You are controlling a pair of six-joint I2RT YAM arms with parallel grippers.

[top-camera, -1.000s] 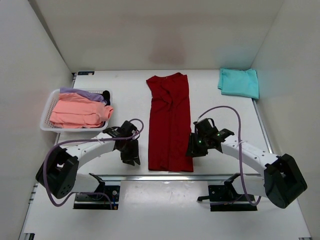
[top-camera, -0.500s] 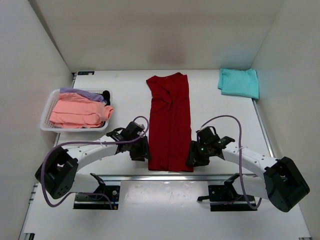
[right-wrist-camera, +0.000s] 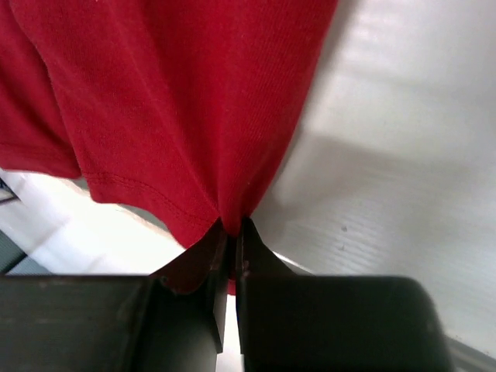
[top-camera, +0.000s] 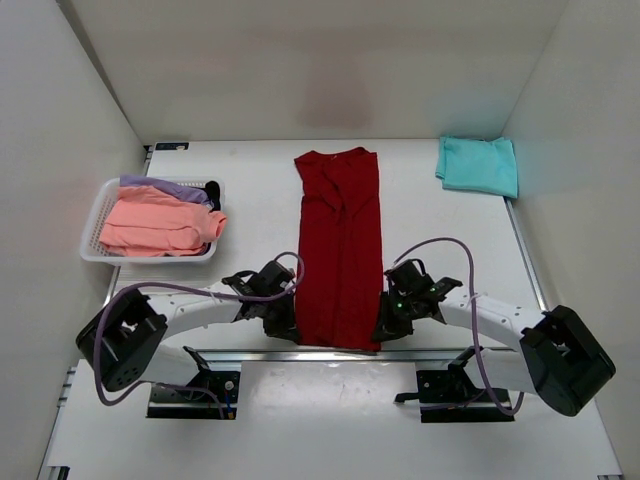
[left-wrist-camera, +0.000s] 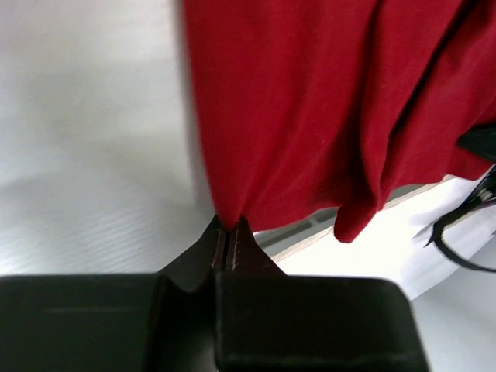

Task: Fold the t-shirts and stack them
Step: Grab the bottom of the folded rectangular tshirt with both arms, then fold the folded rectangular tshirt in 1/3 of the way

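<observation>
The dark red t-shirt (top-camera: 340, 240) lies folded lengthwise in a long strip down the middle of the table, collar at the far end. My left gripper (top-camera: 287, 325) is shut on its near left hem corner (left-wrist-camera: 225, 209). My right gripper (top-camera: 385, 325) is shut on its near right hem corner (right-wrist-camera: 232, 209). The near hem is down at the table top in both wrist views. The folded teal t-shirt (top-camera: 477, 164) lies at the far right. The salmon pink t-shirt (top-camera: 160, 226) and the lavender t-shirt (top-camera: 165, 187) lie in the white mesh basket (top-camera: 90, 245).
The basket stands at the left edge of the table. A metal rail (top-camera: 330, 353) runs along the near edge by the arm bases. White walls close the table at left, right and back.
Both grippers moved nearer to the shirt's bottom corners and closed on them. The near hem shifted slightly toward the table's near edge.
</observation>
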